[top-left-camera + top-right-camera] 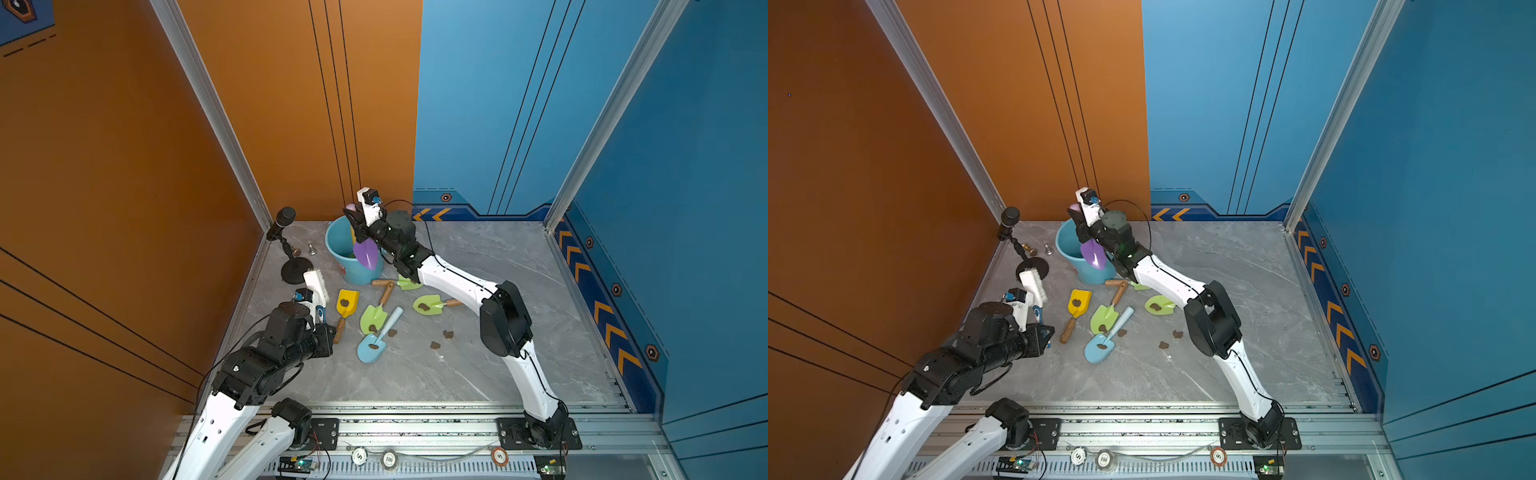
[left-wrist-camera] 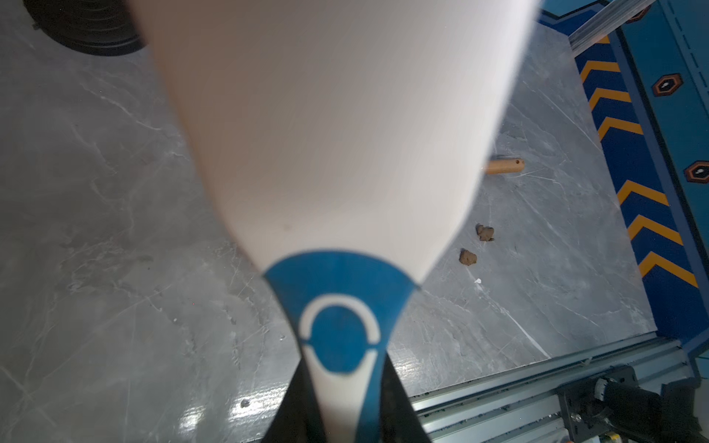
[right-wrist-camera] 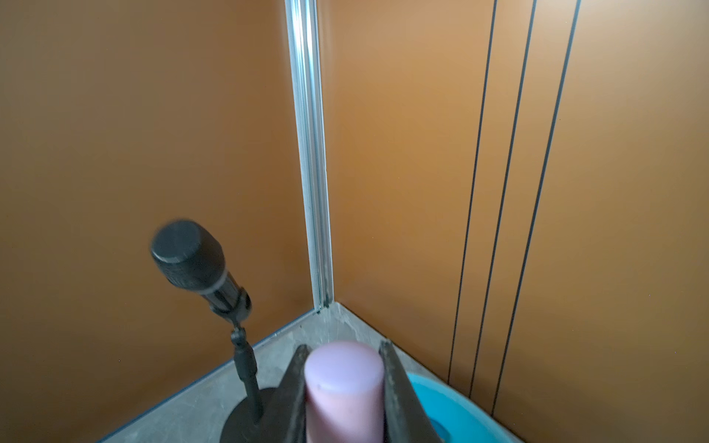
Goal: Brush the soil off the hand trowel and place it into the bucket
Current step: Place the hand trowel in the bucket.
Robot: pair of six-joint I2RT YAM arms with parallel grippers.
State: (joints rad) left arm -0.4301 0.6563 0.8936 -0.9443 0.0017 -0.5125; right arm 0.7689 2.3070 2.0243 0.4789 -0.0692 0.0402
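Nearest me, in the lower left of both top views, the left arm [image 1: 224, 428] ends in the left tool [image 2: 345, 410], which is clamped on the handle of the white brush [image 1: 316, 284], its bristle head up above the grey desk [image 1: 478, 374]. Up at frame centre the right tool [image 3: 345, 364] is closed on the pink handle of the purple hand trowel [image 1: 368, 253], whose blade hangs point-down at the near rim of the light-blue bucket [image 1: 353, 272]. Below the bucket, other trowels [image 1: 347, 301] lie on the desk, with lumps of soil [image 1: 435, 345] on several blades and on the desk just right of them.
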